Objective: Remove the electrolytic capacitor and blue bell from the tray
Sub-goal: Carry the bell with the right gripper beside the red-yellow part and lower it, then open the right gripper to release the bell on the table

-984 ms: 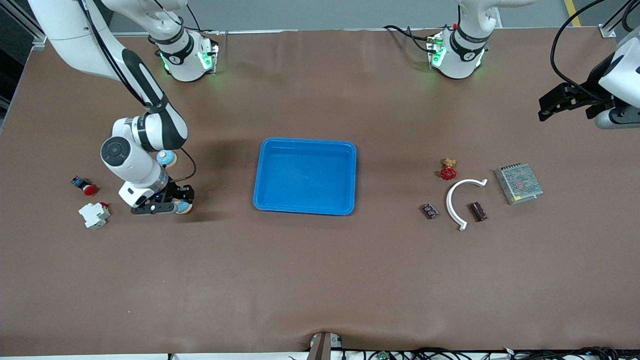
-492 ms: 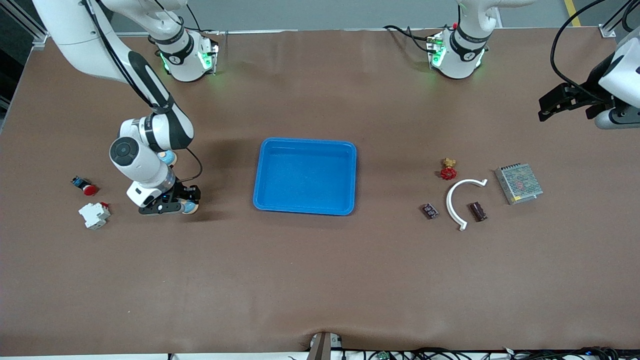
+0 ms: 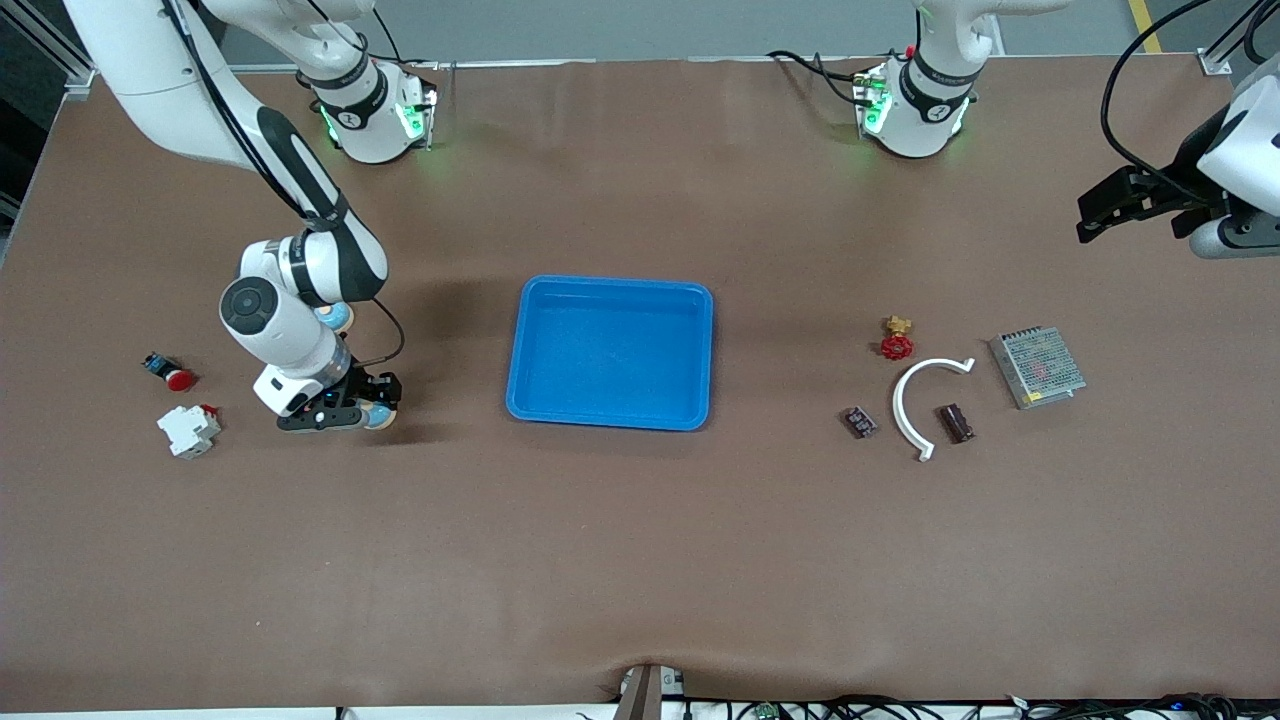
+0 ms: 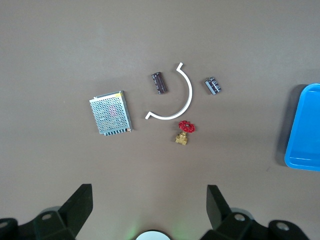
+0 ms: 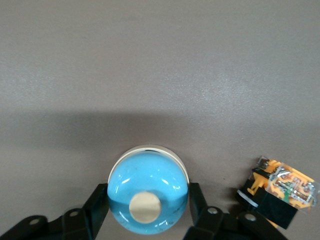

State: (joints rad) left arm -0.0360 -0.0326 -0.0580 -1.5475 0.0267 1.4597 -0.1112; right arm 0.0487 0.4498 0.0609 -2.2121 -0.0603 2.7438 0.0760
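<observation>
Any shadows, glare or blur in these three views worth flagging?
Front view: soft shadow on the table beside the tray, green glow at both arm bases, focus even. Right wrist view: a broad dark shadow band above the bell, small highlights on its blue dome, sharp. Left wrist view: flat even light, capacitor crisp, no glare.

Tray (image 3: pixel 612 283) at table centre. At its 9 o'clock, toward the right arm's end: bell (image 3: pixel 376 415); second bell (image 3: pixel 334 318) at the bell's 11 o'clock; push button (image 3: pixel 170 373) farther out; circuit breaker (image 3: pixel 189 430) at the button's 6. At the tray's 3 o'clock: valve (image 3: pixel 897 340); curved strip (image 3: pixel 903 390) at its 6; capacitor (image 3: pixel 955 422) within the curve; small module (image 3: pixel 859 421) at the strip's 8; power supply (image 3: pixel 1037 367) at its 3.
</observation>
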